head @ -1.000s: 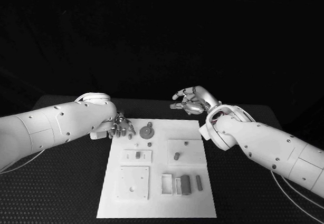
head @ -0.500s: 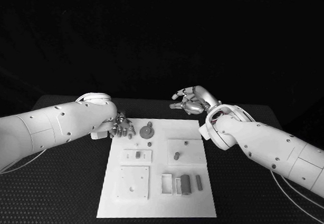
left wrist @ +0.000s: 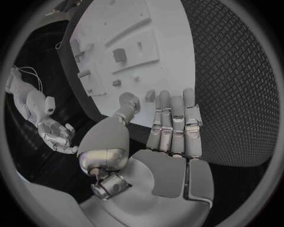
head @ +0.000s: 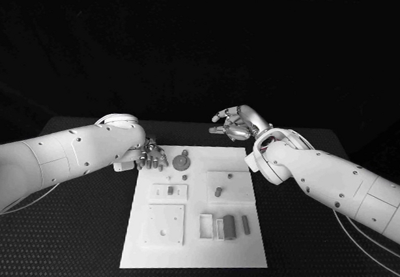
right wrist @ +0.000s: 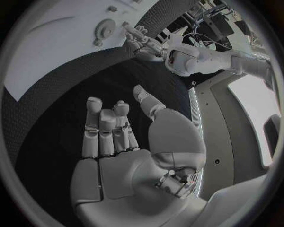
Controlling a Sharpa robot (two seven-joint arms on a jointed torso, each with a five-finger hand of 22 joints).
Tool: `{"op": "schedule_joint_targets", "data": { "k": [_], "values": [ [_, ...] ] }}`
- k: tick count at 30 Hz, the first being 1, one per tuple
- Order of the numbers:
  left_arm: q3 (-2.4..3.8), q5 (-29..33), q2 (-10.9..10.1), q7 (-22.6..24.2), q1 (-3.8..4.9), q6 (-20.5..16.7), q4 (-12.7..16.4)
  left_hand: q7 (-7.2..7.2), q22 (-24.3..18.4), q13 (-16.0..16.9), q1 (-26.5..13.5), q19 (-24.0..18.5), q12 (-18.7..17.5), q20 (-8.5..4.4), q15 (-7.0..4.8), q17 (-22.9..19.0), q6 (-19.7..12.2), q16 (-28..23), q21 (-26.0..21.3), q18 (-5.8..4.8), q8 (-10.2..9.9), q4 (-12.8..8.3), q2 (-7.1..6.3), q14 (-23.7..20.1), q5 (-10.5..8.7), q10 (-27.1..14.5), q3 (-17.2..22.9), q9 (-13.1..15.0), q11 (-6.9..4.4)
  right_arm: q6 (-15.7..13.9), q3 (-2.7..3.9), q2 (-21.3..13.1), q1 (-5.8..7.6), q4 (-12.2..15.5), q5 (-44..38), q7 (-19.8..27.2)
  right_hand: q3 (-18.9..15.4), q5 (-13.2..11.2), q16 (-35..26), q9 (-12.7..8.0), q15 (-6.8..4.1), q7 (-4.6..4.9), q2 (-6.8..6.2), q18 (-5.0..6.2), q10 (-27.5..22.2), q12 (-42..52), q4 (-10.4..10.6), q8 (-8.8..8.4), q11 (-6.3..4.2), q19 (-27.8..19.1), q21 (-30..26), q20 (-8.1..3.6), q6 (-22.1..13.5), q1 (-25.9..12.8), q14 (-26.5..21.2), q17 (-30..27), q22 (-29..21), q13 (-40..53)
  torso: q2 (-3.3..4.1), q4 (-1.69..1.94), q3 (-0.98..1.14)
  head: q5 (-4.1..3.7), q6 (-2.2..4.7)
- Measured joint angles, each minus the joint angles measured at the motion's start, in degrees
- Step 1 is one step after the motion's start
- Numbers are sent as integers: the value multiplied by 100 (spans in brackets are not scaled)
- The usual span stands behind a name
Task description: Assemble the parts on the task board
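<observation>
- One task board [head: 195,243], a white plate, lies lengthwise in the middle of the black bench [head: 321,267]; its near edge sits close to the bench's near side.
- Raised white blocks on the board: four [head: 166,224], two to the left and two to the right.
- One round grey gear-like part [head: 181,160] lies at the board's far left; a small grey peg [head: 218,193] stands in the far right block, and two grey bars [head: 229,227] lie near right.
- Left robot hand [head: 148,158] rests at the board's far left edge, fingers straight and side by side, fingertips [left wrist: 172,101] over the board's rim, holding nothing.
- Right robot hand [head: 237,124] hovers beyond the board's far right corner, fingers loosely spread and slightly curled, holding nothing.
- Open bench shows left and right of the board, under both arms.
</observation>
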Motion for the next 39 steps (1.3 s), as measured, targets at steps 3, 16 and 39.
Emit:
{"op": "schedule_joint_targets", "data": {
  "k": [3,16,39],
  "values": [
    [0,6,11,6,-17,15,-19,0,4,0,0,0,0,0,0,0,0,0,0,0,0,-32,0,0,0,0,1,-6,0,0,0,2,0,-1,0,0,0,0,0,0,0,0,0,0,0,0,0,0,0,0,0,0,0,0,0,0,0,0,0,-2,-1,1,-1],
    [0,19,28,16,-43,58,-95,19,11,-5,9,0,0,0,1,-5,19,23,0,0,0,-51,9,0,0,0,20,-15,0,2,0,-4,0,3,0,0,0,0,0,0,2,5,23,1,0,0,0,0,0,-1,0,1,-18,-23,-3,0,4,-5,1,-3,-6,-23,-8],
    [-1,96,64,71,-66,60,-170,-1,74,-24,234,42,44,-2,1,-33,40,46,1,1,23,-294,294,0,0,1,136,-69,-1,9,0,-1,0,13,0,0,0,0,0,0,10,10,23,1,0,0,0,0,0,-10,0,10,-27,-23,-10,-4,3,-4,2,0,-7,-43,-53]
  ]
}}
